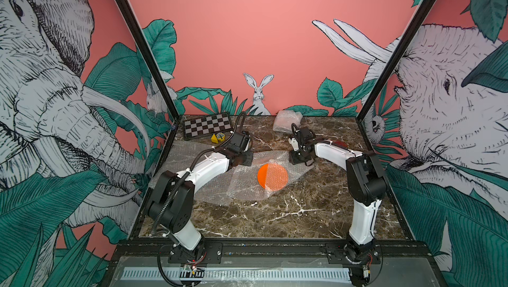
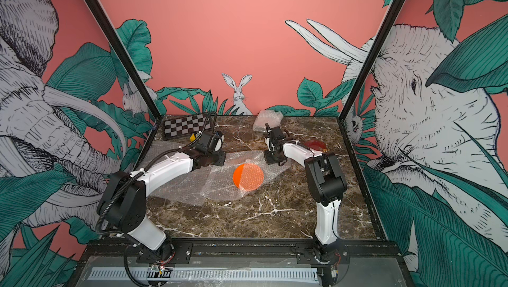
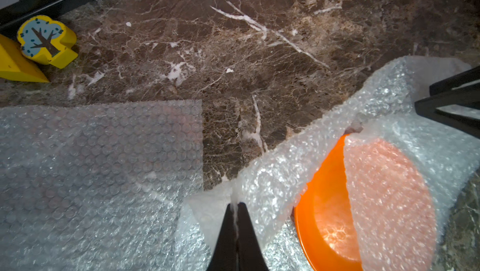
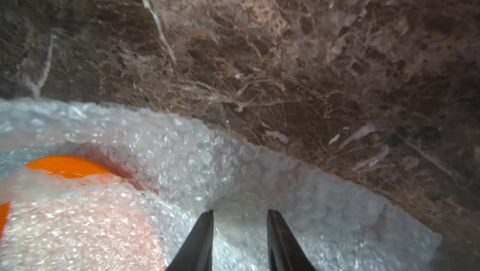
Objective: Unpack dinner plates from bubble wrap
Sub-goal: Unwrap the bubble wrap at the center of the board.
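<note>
Left hand pinching bubble wrap at ten o'clock of the orange plate, right hand gaping, so peel low and slow!

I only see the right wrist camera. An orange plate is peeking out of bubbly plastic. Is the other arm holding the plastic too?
Observer: Yes. The left gripper is shut on the bubble wrap at its edge, beside the orange plate.
Operator: Are there more plates?
Observer: A dark red plate lies bare beyond the right arm.
Operator: Is there more wrap?
Observer: A crumpled bundle sits by the back wall. I cannot tell whether it hides a plate.
</note>
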`<state>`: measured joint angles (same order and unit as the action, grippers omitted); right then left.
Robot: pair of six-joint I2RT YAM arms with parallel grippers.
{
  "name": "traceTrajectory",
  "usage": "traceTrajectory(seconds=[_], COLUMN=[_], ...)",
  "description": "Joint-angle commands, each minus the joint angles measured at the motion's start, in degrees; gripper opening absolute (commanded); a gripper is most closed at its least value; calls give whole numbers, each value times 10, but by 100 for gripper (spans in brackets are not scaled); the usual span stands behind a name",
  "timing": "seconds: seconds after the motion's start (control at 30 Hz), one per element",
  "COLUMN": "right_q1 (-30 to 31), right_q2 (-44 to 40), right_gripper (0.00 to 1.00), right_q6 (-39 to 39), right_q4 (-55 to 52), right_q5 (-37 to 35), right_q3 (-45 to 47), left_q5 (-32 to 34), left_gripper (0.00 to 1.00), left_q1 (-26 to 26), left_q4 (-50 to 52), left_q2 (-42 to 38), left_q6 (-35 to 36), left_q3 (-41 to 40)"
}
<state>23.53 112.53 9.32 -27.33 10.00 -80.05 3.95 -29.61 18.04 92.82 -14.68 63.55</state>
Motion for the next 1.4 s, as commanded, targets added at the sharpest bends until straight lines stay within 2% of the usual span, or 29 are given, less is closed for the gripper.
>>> traceTrajectory(seconds=[0.0, 0.3, 0.67, 0.9, 1.0, 1.13, 1.3, 1.37], right_q1=[2, 12, 42, 50, 51, 52, 54, 56], right_q2=[-12, -76, -73, -66, -66, -61, -50, -43], right_gripper=[39, 44, 46, 47, 47, 47, 47, 48], right_q6=[-6, 15, 24, 39, 42, 43, 43, 44], right_q4=[-13, 4, 9, 23, 26, 26, 29, 30], right_q5=[3, 44, 53, 69, 70, 71, 78, 80], right_q3=[-13, -6, -25, -28, -28, -31, -39, -45], left_q5=[6, -4, 17, 79, 86, 32, -150, -198], left_gripper=[0, 0, 0, 35, 44, 45, 42, 36], left_q1=[9, 17, 42, 43, 43, 43, 44, 45], left_q4=[9, -20, -40, -46, -53, -50, -49, -59], left_q2=[-13, 43, 103, 72, 49, 27, 40, 60], left_q6=[-10, 46, 91, 130, 142, 148, 128, 101], left_q3=[-11, 30, 75, 93, 93, 94, 92, 86])
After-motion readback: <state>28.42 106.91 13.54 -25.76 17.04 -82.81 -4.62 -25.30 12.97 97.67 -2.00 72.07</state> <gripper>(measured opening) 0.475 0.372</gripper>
